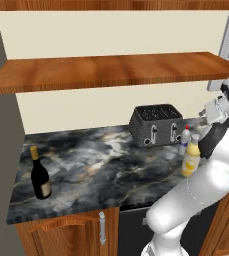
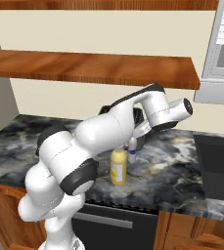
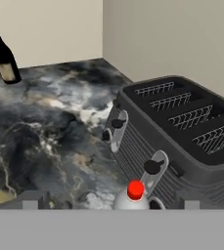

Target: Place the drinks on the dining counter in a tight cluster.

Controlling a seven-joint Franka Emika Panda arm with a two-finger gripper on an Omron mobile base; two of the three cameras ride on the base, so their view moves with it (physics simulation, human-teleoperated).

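Gripper [image 3: 111, 207] jaws apart, holding nothing, poised over the small clear red-capped bottle [image 3: 134, 194]. Landmark: toaster [image 1: 156, 124]. Left to right in the left base view: wine bottle [image 1: 39, 175] stands well left of the toaster near the worktop's [image 1: 96, 165] front edge; red-capped bottle just right of the toaster's front; yellow juice bottle [image 1: 191, 156] just beside it, nearer the edge. My judgement: nothing moved to the dining counter yet; all three drinks left to carry and cluster.
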